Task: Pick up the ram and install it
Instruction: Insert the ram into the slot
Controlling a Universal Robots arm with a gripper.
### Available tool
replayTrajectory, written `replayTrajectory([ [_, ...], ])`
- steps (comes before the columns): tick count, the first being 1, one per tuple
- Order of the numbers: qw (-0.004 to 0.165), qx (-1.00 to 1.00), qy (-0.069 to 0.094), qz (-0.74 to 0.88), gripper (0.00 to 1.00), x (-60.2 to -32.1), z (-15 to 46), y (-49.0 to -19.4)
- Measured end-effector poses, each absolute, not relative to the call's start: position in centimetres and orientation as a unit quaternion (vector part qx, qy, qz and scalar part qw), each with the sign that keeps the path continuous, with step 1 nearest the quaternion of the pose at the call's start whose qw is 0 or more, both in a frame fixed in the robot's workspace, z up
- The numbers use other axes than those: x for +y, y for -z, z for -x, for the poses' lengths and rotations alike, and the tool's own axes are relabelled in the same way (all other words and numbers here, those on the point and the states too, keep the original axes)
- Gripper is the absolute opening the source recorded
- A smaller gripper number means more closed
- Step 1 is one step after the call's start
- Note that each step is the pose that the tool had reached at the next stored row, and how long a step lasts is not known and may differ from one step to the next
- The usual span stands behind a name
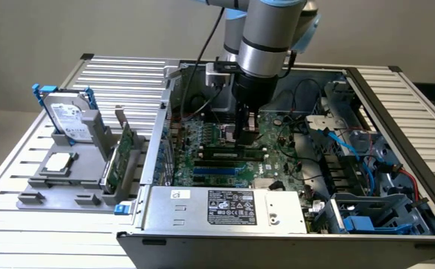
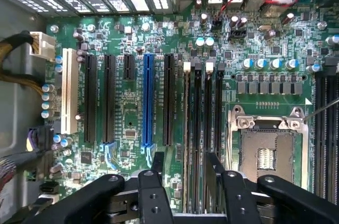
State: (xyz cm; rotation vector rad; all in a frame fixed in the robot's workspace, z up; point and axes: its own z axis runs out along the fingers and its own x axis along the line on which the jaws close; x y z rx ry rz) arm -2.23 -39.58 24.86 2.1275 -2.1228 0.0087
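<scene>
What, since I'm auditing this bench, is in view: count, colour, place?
case: one, grey, open, on the table
motherboard: one, green, inside the case
ram: one, green with dark chips, in a motherboard slot
power supply: one, silver, case's near end
holder: one, grey, exterior view's left
hard drive: one, silver with blue rails, upright in the holder
expansion card: one, green, upright in the holder
gripper: one, black, open, over the ram
</scene>
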Motion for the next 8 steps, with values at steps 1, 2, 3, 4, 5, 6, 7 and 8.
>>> replayTrajectory([
  [1, 0.068, -0.705, -0.003, -0.706, 0.44, -39.6, 2.2, -25.3],
  [2, 0.068, -0.705, -0.003, -0.706, 0.44, -39.6, 2.2, -25.6],
  [3, 0.068, -0.704, -0.002, -0.707, 0.44, -39.6, 2.2, -25.9],
  [4, 0.067, -0.704, -0.002, -0.707, 0.44, -39.6, 2.2, -26.2],
  [5, 0.066, -0.704, -0.001, -0.707, 0.44, -39.6, 2.2, -26.4],
  [6, 0.065, -0.704, 0.0, -0.708, 0.44, -39.6, 2.2, -26.5],
  [7, 0.064, -0.703, 0.001, -0.708, 0.44, -39.7, 2.1, -26.7],
  [8, 0.063, -0.703, 0.002, -0.708, 0.44, -39.7, 2.1, -26.8],
])
